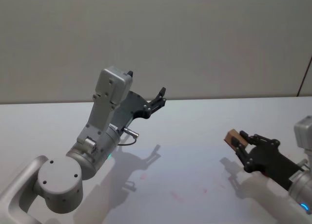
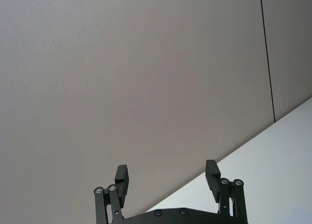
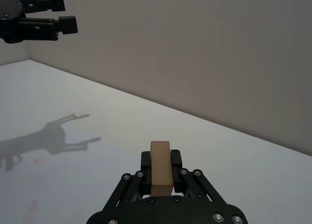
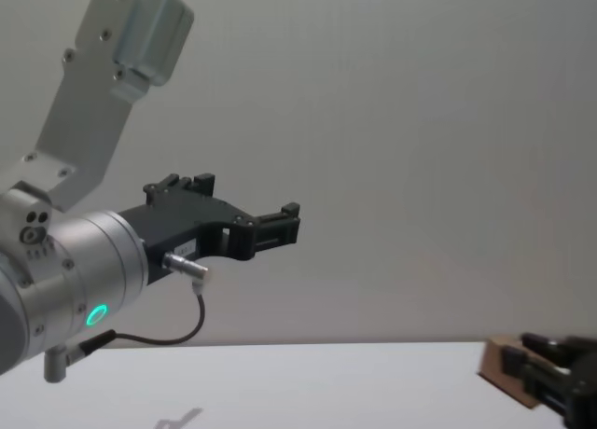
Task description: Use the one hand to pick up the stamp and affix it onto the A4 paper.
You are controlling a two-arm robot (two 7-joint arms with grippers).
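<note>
Brown wood: the small rectangular wooden block that is the stamp (image 3: 161, 168) is plain, matt and square-edged, and sits above the right side of the table, clear of its surface

Black plastic: the black two-fingered right gripper (image 3: 161, 161) with blocky linked fingers has its jaws pressed against the stamp's two broad sides, so the block stands out past the fingertips

Stamp seen from the head view: the stamp (image 1: 234, 138) juts from the right gripper (image 1: 240, 143) at the right edge, tilted, with its own shadow on the table below

Step in hand: judged from the lifted, clamped block, the pick-up is done and the carry to the paper is under way

Table: the pale, smooth, matt white tabletop (image 1: 195, 136) carries faint reddish marks near its middle; I cannot make out the edges of an A4 sheet on it

Next move: it calls for turning the stamp's working face downward, lowering it flat and pressing evenly on the sheet; which face is the inked one I cannot tell

Idle arm: the black left gripper (image 2: 168, 177) on its large silver wrist with a green light is raised high over the left side of the table, jaws spread wide and empty

Wall: flat, beige, finely textured (image 1: 195, 39)
</note>
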